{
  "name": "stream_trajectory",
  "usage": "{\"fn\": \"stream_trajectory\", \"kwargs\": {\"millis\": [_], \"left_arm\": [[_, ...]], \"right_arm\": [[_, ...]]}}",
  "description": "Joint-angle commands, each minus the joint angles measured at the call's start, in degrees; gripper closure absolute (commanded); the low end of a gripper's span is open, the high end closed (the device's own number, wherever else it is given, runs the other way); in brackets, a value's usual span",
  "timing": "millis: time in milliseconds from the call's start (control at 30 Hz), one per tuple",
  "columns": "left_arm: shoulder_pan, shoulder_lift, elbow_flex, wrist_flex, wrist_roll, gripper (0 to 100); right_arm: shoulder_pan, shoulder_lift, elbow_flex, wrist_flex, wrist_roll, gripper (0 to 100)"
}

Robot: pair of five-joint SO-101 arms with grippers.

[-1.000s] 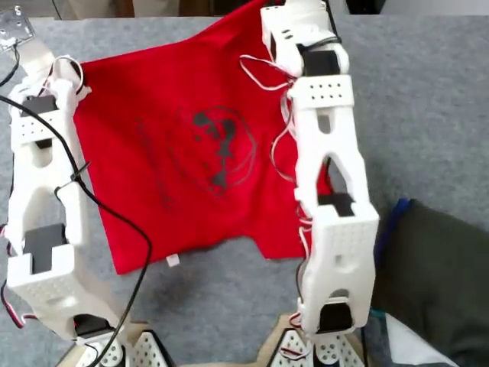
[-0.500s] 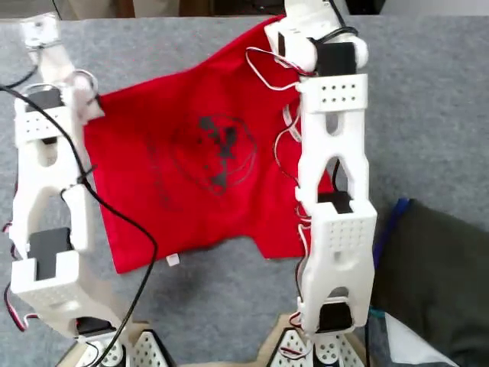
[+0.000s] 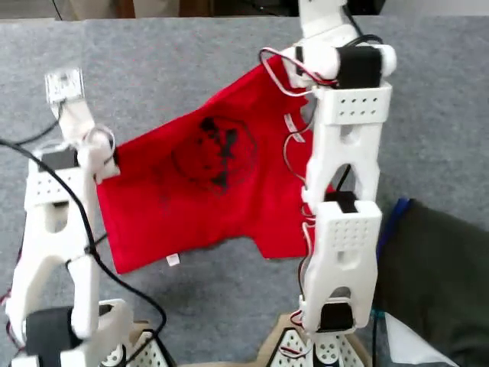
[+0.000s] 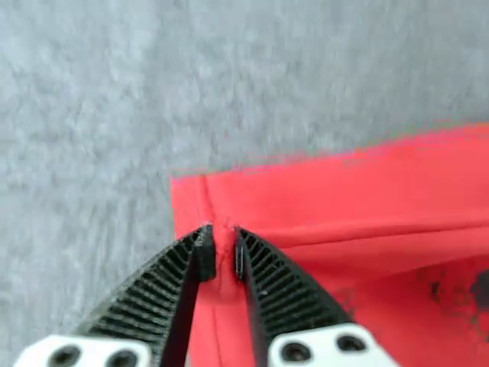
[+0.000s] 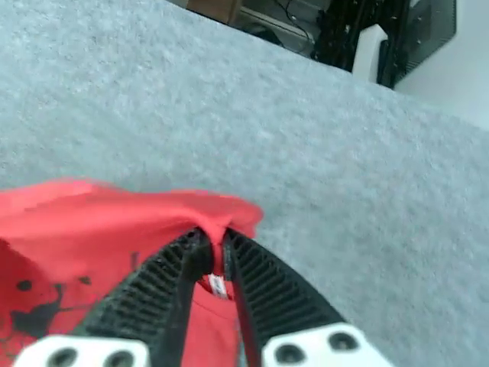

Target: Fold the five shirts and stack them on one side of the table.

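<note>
Hauled across the grey table toward the bases since 1 second ago: far edge of the red shirt, so fold 1 of 5 under way. Pinched tight in the left gripper, 1 far corner; in the right gripper, perhaps the collar edge.

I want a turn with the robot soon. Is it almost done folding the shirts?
Not yet. Done: maybe nothing; the dark cloth heap at the right of the table may or may not be folded. In hand: the left gripper and right gripper each pinch the red shirt, spread open. Left: this fold, the other shirts, the stacking.
</note>
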Motion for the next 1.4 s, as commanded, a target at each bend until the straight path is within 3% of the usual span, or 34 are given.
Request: {"fn": "stream_trajectory", "kwargs": {"millis": [0, 333, 567, 700, 900, 1367], "left_arm": [[-0.7, -5.14, 6.07, -2.64, -0.97, 98], [-0.18, -5.85, 9.05, -1.14, -0.88, 98], [1.76, -6.11, 12.31, 0.88, -3.69, 98], [2.02, -6.2, 14.68, 0.79, -5.54, 98], [-0.7, -6.2, 16.62, -0.62, -8.09, 98], [0.0, -6.2, 19.96, 4.22, -12.48, 98]], "right_arm": [[3.3, -2.59, 2.86, 0.97, 1.67, 99.5], [3.74, -27.3, 43.3, -0.62, 4.04, 99.5], [8.92, -42.51, 70.55, -12.04, 6.42, 99.5], [9.27, -49.8, 86.29, -13.54, 8.26, 99.5], [9.27, -62.73, 110.02, -26.37, 10.2, 99.5], [17.36, -64.31, 122.33, -28.31, 14.42, 99.5]]}}
